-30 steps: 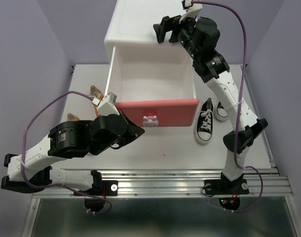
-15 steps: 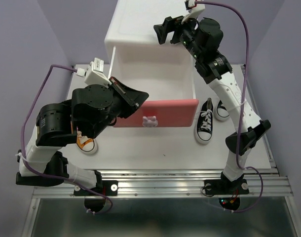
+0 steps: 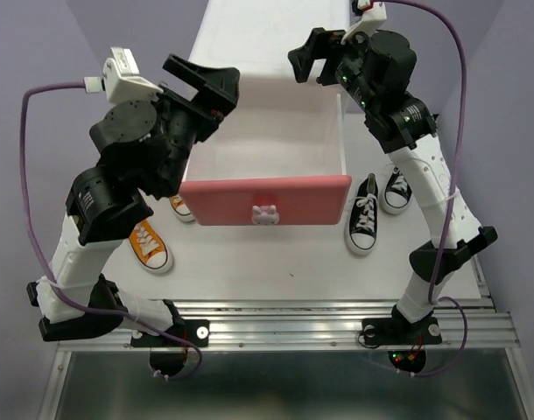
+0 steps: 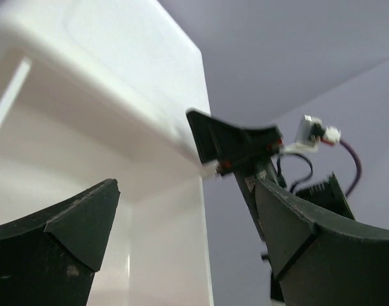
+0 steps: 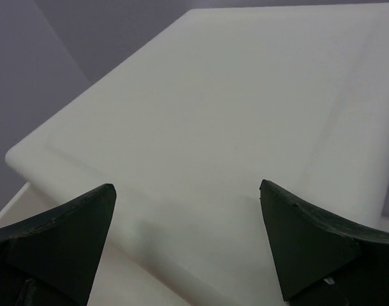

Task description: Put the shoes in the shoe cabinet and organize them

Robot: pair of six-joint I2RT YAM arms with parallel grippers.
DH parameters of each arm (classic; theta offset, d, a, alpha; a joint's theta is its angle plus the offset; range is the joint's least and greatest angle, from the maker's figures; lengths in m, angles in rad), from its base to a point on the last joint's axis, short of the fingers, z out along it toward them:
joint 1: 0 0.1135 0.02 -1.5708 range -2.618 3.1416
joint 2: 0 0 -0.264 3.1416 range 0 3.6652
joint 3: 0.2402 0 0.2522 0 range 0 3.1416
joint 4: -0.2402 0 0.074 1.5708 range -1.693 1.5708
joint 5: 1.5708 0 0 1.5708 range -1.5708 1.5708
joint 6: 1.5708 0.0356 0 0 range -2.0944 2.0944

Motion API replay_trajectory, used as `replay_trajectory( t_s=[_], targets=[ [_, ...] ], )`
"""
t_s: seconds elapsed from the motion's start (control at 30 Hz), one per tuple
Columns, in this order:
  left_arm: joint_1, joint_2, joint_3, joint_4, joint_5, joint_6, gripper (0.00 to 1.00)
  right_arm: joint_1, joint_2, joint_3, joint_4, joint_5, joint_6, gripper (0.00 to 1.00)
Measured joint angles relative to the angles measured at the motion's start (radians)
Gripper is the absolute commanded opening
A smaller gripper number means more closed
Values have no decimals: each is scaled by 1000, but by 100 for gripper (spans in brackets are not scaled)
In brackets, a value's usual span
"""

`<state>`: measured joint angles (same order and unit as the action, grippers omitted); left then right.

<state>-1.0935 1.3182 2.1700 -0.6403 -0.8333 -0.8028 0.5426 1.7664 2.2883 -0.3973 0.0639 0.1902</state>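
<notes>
Four small canvas sneakers lie on the bench (image 3: 267, 262): the orange pair (image 3: 150, 245) left of the shoe cabinet's (image 3: 258, 35) pulled-out upper drawer (image 3: 293, 187), one shoe partly hidden under the left arm (image 3: 118, 166), and the black pair (image 3: 363, 215) just right of it; none shows inside the drawer. Each is judged light, with soft uppers over a stiffer rubber sole, best pinched across the sides at midfoot or heel. The jaws of the left arm and the right arm (image 3: 425, 166) are spread, holding nothing, up beside the cabinet top.
</notes>
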Motion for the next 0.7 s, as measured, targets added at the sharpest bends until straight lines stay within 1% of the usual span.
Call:
replay_trajectory(
  t_s=[0.03, 0.07, 0.13, 0.17, 0.27, 0.3, 0.37, 0.43, 0.57, 0.7],
  targets=[
    [71, 11, 13, 16, 48, 18, 99, 0, -9, 7, -35, 9, 10, 100],
    [110, 21, 24, 21, 72, 27, 99, 0, -15, 9, -55, 16, 14, 100],
    [231, 85, 111, 8, 143, 42, 99, 0, -45, 8, -117, 37, 23, 100],
    [264, 122, 161, 11, 185, 48, 99, 0, -62, 3, -138, 42, 27, 100],
    [347, 198, 232, 1, 298, 58, 99, 0, -136, -20, -212, 69, 40, 100],
    [364, 212, 235, -3, 326, 58, 99, 0, -158, -27, -226, 77, 43, 100],
    [432, 238, 229, -24, 406, 54, 99, 0, -224, -52, -267, 91, 54, 100],
    [497, 250, 217, -39, 451, 50, 99, 0, -298, -69, -333, 95, 69, 100],
    [607, 256, 211, -82, 517, 46, 99, 0, -362, -76, -421, 81, 100, 100],
    [694, 235, 199, -91, 577, 47, 99, 0, -389, -115, -499, 19, 148, 100]
  ],
)
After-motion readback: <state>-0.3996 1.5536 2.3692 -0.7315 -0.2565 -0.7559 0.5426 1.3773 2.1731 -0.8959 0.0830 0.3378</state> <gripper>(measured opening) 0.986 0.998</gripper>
